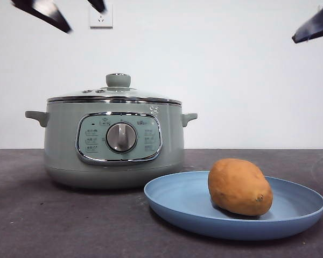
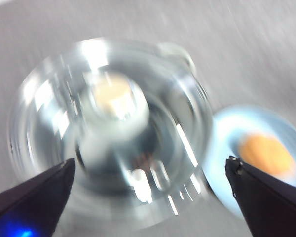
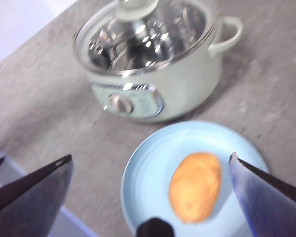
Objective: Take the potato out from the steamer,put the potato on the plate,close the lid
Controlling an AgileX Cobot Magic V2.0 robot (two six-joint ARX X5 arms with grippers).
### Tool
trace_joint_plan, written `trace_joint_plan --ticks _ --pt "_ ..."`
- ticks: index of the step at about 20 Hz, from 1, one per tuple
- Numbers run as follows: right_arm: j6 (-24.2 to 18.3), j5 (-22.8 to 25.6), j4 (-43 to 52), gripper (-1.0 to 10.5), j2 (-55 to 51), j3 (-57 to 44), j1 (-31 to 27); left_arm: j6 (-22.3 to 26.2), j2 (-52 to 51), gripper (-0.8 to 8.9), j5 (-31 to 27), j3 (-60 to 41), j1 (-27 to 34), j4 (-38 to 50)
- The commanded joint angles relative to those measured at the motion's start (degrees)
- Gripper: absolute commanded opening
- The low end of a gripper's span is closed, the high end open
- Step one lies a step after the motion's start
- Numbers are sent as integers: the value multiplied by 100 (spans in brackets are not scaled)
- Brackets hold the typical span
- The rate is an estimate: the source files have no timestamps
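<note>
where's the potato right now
In the front view the potato lies on the blue plate, low on the picture's right, in front of and beside the lidded green steamer; neither claw touches it.

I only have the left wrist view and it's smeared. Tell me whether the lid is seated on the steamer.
Observer: Front view shows the lid sitting level on the steamer, rim to rim.
Operator: Report the potato.
Observer: The potato lies on the plate, apart from the steamer.
Operator: Give me the right gripper.
Observer: The right gripper hangs open and empty above the plate.
</note>
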Motion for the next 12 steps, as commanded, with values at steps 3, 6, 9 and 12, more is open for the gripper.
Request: trace_joint_plan --ticks 3,6,9,12 --pt "57 -531 -321 422 -4 57 2 -28 -756 381 35 15 -20 -1193" --pt "55 -531 -369 111 -4 57 4 -11 -1082 -11 26 15 -20 -1574" --pt "52 -511 -369 -9 -4 57 4 -11 -1193 -8 28 15 -20 -1639" --pt "52 -503 -389 1 -4 57 2 -13 -1191 -4 22 15 -20 -1652"
